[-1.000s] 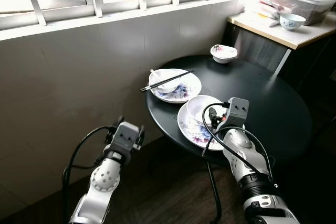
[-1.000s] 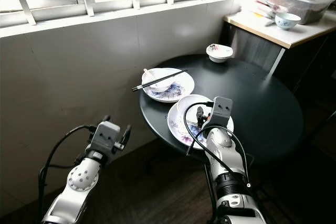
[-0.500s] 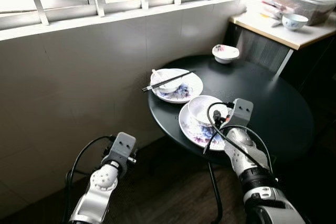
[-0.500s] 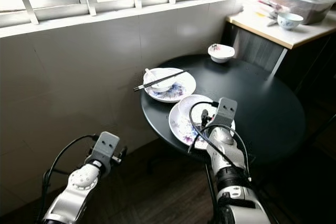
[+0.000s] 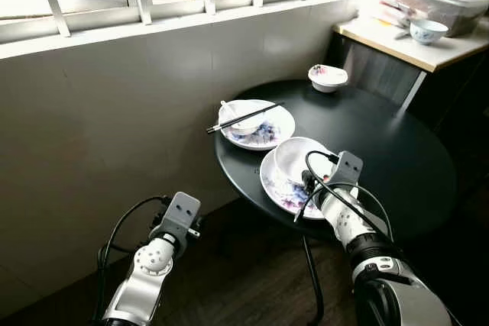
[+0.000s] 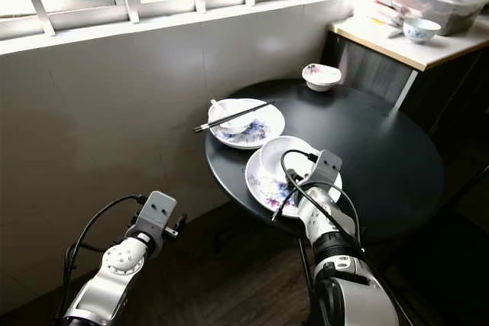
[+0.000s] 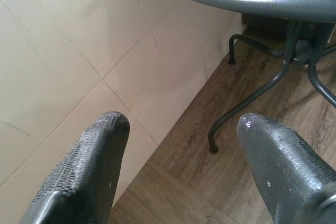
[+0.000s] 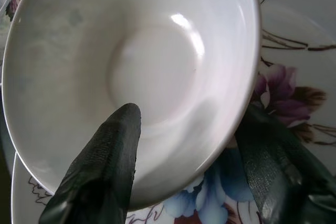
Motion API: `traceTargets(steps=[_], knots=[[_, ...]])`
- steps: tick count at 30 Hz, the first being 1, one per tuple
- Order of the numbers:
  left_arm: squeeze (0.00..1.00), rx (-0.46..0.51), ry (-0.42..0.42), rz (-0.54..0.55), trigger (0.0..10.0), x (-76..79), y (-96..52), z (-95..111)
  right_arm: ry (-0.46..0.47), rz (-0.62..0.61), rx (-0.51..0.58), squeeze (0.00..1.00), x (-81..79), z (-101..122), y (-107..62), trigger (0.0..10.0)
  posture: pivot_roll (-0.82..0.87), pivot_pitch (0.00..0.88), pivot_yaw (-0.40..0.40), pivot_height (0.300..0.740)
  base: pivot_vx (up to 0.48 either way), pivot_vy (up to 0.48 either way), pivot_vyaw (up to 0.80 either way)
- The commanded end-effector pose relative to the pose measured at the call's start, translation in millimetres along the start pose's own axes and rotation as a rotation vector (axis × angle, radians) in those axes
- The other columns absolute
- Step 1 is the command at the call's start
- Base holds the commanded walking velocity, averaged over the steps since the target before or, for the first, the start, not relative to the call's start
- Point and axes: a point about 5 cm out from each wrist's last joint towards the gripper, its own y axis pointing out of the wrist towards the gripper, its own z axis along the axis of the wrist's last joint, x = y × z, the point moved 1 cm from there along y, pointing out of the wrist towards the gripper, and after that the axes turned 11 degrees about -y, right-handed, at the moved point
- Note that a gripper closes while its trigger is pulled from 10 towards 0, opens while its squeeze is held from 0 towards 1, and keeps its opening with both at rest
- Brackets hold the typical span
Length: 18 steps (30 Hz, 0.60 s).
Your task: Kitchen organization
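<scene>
From the head, the round table (image 5: 397, 150) carries a plate (image 5: 281, 187) at its near edge with a white bowl (image 5: 294, 159) on it; the right gripper (image 5: 309, 181) sits at the bowl's near rim, lower than half a second ago. A second plate (image 5: 263, 131) with chopsticks (image 5: 243, 117) lies toward the wall edge, and a small bowl (image 5: 327, 76) at the far edge. The left gripper (image 5: 182, 215) hangs below the table near the wall, lower than before. Left wrist: fingers (image 7: 89, 166) wide apart over floor. Right wrist: fingers (image 8: 107, 156) spread, straddling the bowl's rim.
</scene>
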Motion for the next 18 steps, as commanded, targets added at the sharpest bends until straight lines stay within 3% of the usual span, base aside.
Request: traceTargets(steps=[1,3,4,5,6,7,8,9,18], knots=[[0.00,0.011,0.011,-0.004,10.0,2.1,1.1,4.1,0.034,0.008,-0.001,0.00,-0.1,6.9,0.5,10.0,0.09,0.000,-0.061,0.740,0.000,0.000,0.00],[0.00,0.014,0.009,-0.004,10.0,2.7,1.4,4.5,0.089,0.016,-0.019,0.00,-0.7,8.8,1.7,9.5,0.10,0.000,-0.064,0.740,0.000,0.000,0.00],[0.00,0.014,0.009,-0.005,10.0,2.9,1.4,4.6,0.084,0.010,-0.015,0.00,-0.1,9.7,1.9,5.4,0.10,0.000,-0.065,0.740,0.000,0.000,0.00],[0.00,0.016,0.010,-0.005,10.0,3.0,1.4,4.6,0.083,0.008,-0.013,0.00,0.0,10.3,2.0,4.2,0.10,0.000,-0.065,0.740,0.000,0.000,0.00],[0.00,0.016,0.010,-0.005,10.0,3.1,1.4,4.7,0.083,0.007,-0.013,0.00,0.1,10.8,2.3,4.2,0.10,0.000,-0.065,0.740,0.000,0.000,0.00],[0.00,0.017,0.011,-0.006,10.0,3.2,1.4,4.8,0.103,0.009,-0.018,0.00,-0.6,10.7,2.6,1.8,0.10,0.000,-0.066,0.740,0.000,0.000,0.00],[0.00,0.017,0.011,-0.006,10.0,3.2,1.4,4.8,0.103,0.009,-0.018,0.00,-0.6,10.7,2.6,1.8,0.10,0.000,-0.066,0.740,0.000,0.000,0.00],[0.00,0.018,0.011,-0.007,10.0,3.6,1.4,4.9,0.125,0.007,-0.010,0.00,-0.4,11.6,2.7,0.0,0.10,0.000,-0.067,0.740,0.000,0.000,0.00],[0.00,0.023,0.007,-0.016,10.0,4.9,1.2,4.7,0.234,-0.012,-0.050,0.00,2.3,5.9,3.5,0.0,0.09,0.000,-0.065,0.740,0.000,0.000,0.00]])
